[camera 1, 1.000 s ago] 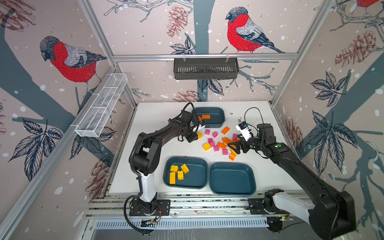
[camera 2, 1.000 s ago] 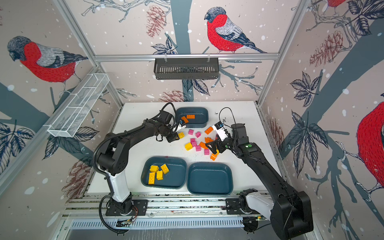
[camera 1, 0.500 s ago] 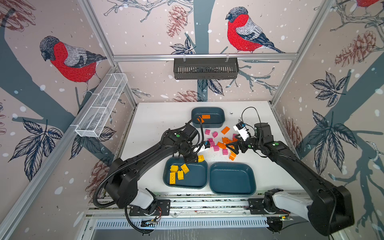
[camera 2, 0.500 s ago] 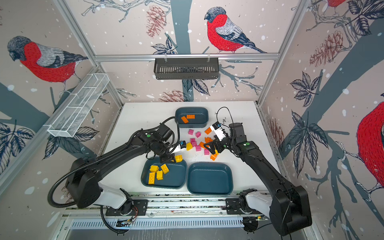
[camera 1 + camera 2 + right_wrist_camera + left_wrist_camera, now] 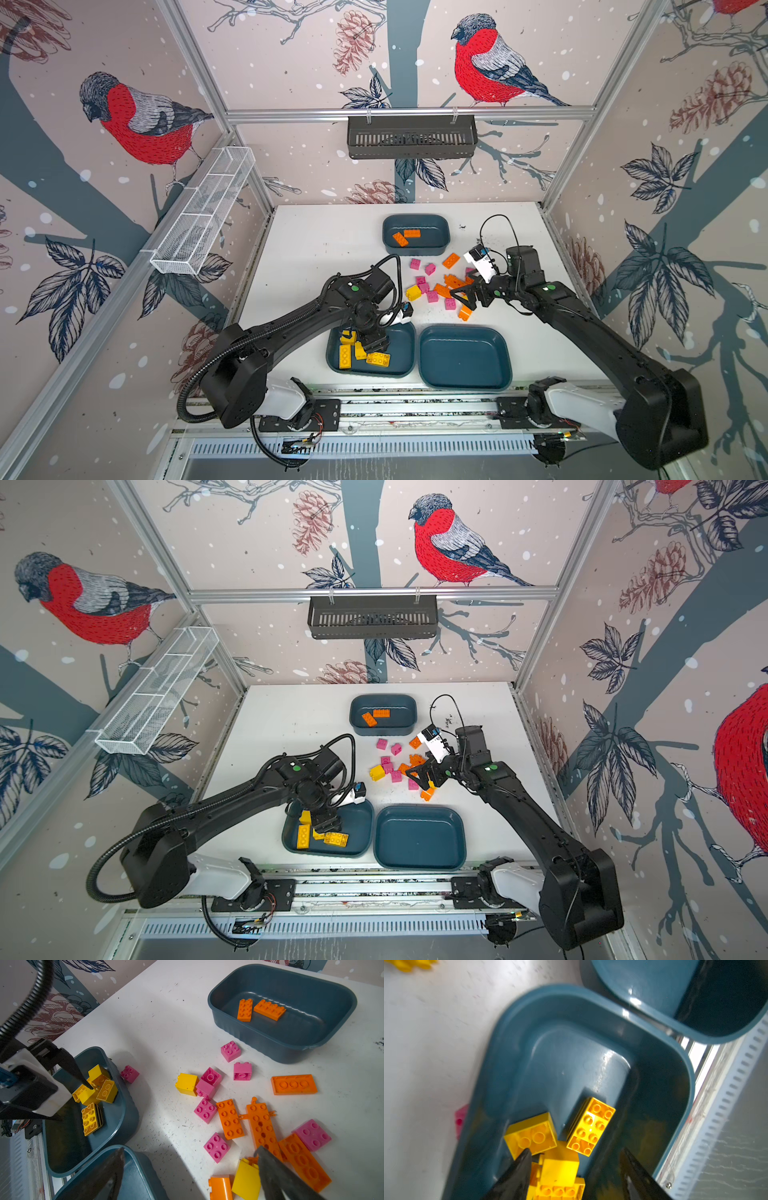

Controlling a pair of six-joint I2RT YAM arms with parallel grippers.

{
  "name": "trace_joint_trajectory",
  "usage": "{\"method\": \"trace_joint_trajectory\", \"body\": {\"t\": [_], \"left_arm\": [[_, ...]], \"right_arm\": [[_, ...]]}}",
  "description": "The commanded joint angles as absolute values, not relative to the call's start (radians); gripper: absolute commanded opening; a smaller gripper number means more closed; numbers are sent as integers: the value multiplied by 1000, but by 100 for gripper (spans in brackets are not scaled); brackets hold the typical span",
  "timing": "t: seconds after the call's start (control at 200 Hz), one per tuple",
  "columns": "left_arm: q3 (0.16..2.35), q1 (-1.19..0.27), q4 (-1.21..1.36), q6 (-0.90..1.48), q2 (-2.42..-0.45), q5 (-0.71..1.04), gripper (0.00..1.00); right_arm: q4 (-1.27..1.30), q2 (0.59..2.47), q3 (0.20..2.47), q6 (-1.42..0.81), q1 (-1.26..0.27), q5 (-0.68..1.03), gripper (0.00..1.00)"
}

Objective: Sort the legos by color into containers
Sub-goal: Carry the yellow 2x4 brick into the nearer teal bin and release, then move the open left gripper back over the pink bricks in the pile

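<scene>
**Desk:** Hovering where?

**Me:** Over the yellow tub [image 5: 403,345]. My left gripper [image 5: 576,1150] is spread and holds nothing; yellow legos [image 5: 590,1126] lie heaped below it.

**Desk:** The right?

**Me:** My right gripper [image 5: 190,1148] gapes, empty, above the loose pile [image 5: 432,286]. The far tub [image 5: 432,237] has two orange; the third tub [image 5: 463,357] has none.

**Desk:** Risk?

**Me:** A yellow brick [image 5: 246,1180] lies against an orange brick [image 5: 221,1186] between those jaws, so closing there may lift both. My left fingertips hang clear above the bricks.

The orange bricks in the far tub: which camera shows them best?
The right wrist view: the orange bricks lie large, studs countable. Both top views show the bricks tiny; the left wrist view misses them.
</scene>
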State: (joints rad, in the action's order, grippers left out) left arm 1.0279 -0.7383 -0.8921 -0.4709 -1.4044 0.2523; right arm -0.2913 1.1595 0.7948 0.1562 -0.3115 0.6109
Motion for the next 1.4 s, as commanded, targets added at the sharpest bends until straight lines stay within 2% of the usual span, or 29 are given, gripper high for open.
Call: {"method": "trace_joint_trajectory", "body": {"t": [0.0, 0.375, 0.53, 0.6, 0.921, 0.996, 1.141, 1.391], "left_arm": [[1100, -703, -873, -482, -1416, 262, 73], [1328, -503, -833, -524, -1570, 176, 76], [1345, -454, -782, -487, -1644, 120, 83], [1376, -445, -791, -456, -1683, 123, 87], [1414, -412, -807, -384, -1806, 78, 88], [1413, -405, -809, -352, -1830, 103, 88], [1464, -405, -877, -296, -1899, 255, 87], [1451, -422, -911, -189, -1922, 238, 88]], "right_arm": [[-303, 1155, 809, 166, -310, 597, 99], [-295, 1187, 837, 148, -281, 592, 99], [-239, 1196, 826, 109, -282, 597, 99], [-223, 1203, 826, 90, -279, 597, 99], [-76, 1248, 811, 28, -272, 527, 99], [-49, 1249, 814, 13, -269, 521, 99], [-13, 1312, 838, -8, -267, 531, 99], [30, 1371, 865, -40, -268, 552, 99]]}}
